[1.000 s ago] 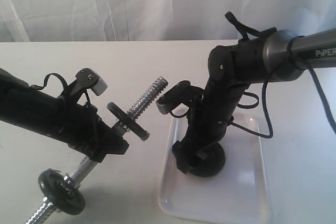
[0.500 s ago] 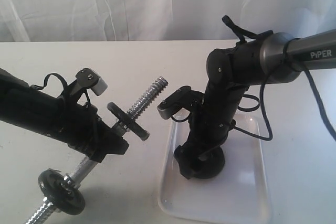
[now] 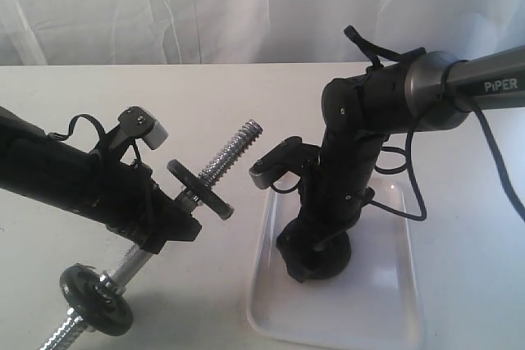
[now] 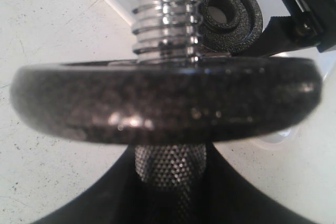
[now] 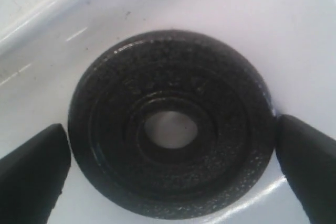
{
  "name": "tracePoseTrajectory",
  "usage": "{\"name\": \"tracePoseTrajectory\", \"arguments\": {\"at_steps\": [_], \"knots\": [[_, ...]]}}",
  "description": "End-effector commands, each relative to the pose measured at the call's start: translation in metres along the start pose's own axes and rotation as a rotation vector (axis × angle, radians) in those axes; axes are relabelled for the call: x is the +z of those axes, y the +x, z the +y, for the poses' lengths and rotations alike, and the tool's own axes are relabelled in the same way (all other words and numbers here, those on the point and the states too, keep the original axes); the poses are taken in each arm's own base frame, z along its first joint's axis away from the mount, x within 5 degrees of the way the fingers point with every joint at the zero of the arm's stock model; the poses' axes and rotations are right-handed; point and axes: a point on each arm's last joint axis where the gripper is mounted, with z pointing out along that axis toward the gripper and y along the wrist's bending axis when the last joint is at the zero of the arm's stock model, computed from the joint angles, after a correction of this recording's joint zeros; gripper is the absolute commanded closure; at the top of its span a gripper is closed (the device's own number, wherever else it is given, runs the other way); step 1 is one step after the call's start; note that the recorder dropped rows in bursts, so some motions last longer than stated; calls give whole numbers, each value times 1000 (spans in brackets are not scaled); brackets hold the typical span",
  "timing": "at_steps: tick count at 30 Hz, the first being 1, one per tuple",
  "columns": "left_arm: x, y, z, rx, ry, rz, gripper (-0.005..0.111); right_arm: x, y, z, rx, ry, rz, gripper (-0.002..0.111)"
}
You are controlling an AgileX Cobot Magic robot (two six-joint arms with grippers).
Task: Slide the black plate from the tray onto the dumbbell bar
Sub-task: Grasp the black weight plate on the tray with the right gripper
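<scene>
The black plate (image 5: 170, 129) lies flat in the white tray (image 5: 273, 19), its central hole facing up. My right gripper (image 5: 170, 129) is open and straddles it, one finger (image 5: 34, 174) close to the rim on each side. In the exterior view this gripper (image 3: 314, 261) is down over the plate (image 3: 338, 253). My left gripper (image 3: 168, 223) is shut on the knurled middle of the dumbbell bar (image 3: 232, 149). It holds the bar tilted, with the free threaded end pointing up and to the right. A black weight plate sits on the bar just beyond the jaws.
A second black weight plate is on the bar's low end near the table's front left. The right arm's cable (image 3: 414, 178) loops over the tray's far side. A white curtain (image 3: 205, 6) hangs behind the table.
The right gripper has sunk slightly and shifted a little over the plate in the tray. The left arm and the bar have not moved.
</scene>
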Motion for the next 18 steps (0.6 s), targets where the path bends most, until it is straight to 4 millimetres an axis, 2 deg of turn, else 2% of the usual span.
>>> {"name": "tracePoseTrajectory", "arguments": {"at_steps": [1,8,13,18], "knots": [[-13,-19,-11,13,54,-103,107,-1,-2,-2,15,23,-24,4],[-13,-19,-11,13,51,-103,107,-1,-2,-2,14,23,-21,4],[-13,-19,-11,13,51,-103,107,16,1,-3,8,8,43,4],[-13,-19,-10,12,36,-103,107,20,2,-4,6,7,54,4]]}}
